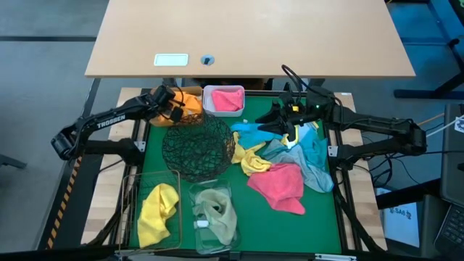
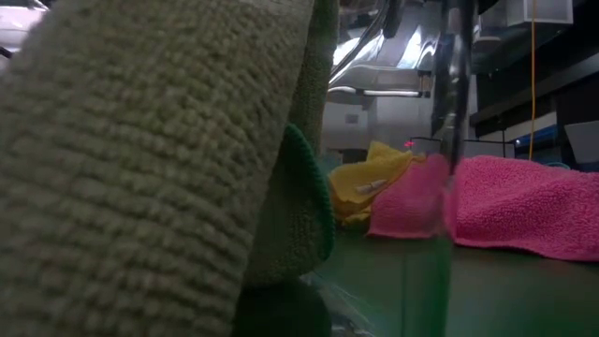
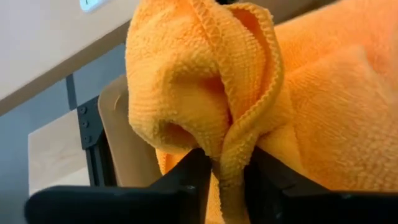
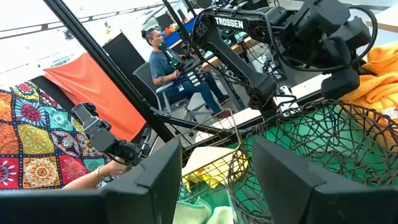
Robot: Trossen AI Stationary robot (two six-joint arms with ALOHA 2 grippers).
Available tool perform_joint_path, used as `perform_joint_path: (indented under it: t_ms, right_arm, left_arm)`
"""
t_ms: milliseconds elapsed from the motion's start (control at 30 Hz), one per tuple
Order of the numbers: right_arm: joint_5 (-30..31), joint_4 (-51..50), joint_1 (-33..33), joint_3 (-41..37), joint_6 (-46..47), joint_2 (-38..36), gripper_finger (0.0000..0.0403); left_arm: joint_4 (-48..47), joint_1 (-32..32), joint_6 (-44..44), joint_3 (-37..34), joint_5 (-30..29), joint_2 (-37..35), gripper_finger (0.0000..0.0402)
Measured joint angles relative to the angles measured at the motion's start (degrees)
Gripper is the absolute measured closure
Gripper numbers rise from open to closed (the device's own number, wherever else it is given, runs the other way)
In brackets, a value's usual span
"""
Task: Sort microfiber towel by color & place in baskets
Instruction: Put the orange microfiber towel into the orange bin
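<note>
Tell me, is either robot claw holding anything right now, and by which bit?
Yes. The left gripper pinches an orange towel by a bunched fold along its stitched hem. The right gripper is open and holds nothing.

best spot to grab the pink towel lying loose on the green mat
Take the pink towel at its raised, rumpled middle, coming straight down from above. It lies bunched on the mat, with raised folds to pinch, and blue towels crowd its far side. The right tool, open, is nearest.

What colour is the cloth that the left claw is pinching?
Orange. The left gripper is shut on the orange towel; the left wrist view shows it best.
</note>
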Motion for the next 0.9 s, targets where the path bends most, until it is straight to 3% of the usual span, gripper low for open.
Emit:
perform_joint_path:
  t_ms: [167,400,900]
  right_arm:
    - [0.0,0.0,0.0,0.0,0.0,0.0,0.021]
    - [-0.01,-0.31,0.0,0.0,0.0,0.0,0.021]
    - [-0.02,-1.53,0.0,0.0,0.0,0.0,0.021]
  left_arm:
    - [-1.09,0.0,-0.2,3.11,0.34,0.0,0.0295]
    - [-7.25,0.0,-0.24,8.75,2.34,-0.02,0.0284]
    - [-11.63,0.0,-0.24,16.2,17.58,-0.02,0.0284]
